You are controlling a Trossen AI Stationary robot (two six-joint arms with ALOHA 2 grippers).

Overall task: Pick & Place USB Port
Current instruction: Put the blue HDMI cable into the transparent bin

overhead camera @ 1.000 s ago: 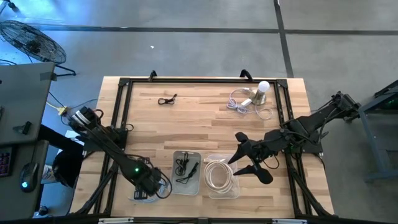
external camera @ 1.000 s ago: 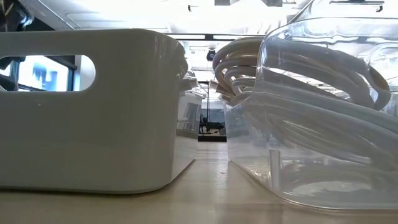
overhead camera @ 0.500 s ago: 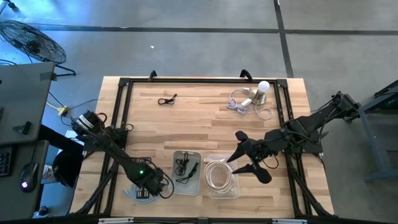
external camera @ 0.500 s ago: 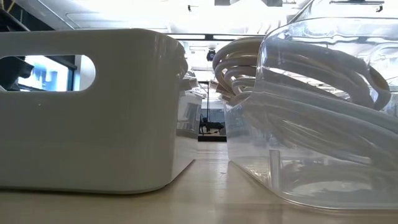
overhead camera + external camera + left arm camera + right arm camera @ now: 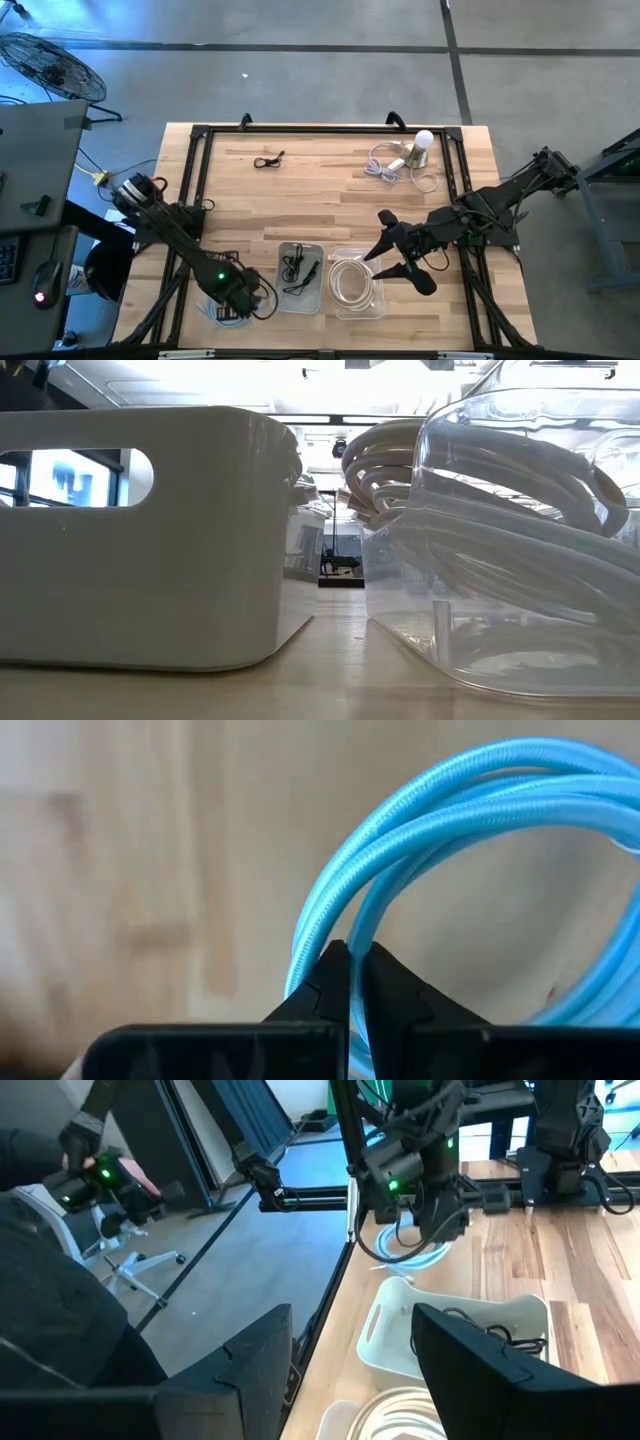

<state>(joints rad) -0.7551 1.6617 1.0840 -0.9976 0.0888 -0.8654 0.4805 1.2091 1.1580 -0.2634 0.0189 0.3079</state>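
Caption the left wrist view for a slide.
Left gripper shut on a strand of the coiled light-blue braided cable lying on the wooden tabletop.

The wooden counter (image 5: pixel 300 195) carries a white bin (image 5: pixel 300 278) and a clear tub (image 5: pixel 357 283) side by side near its front edge, a blue cable (image 5: pixel 215 310) at the front left, a black cable (image 5: pixel 268 160) toward the back left, and a bulb (image 5: pixel 421 146) with a white cable (image 5: pixel 388 166) near the back right corner.
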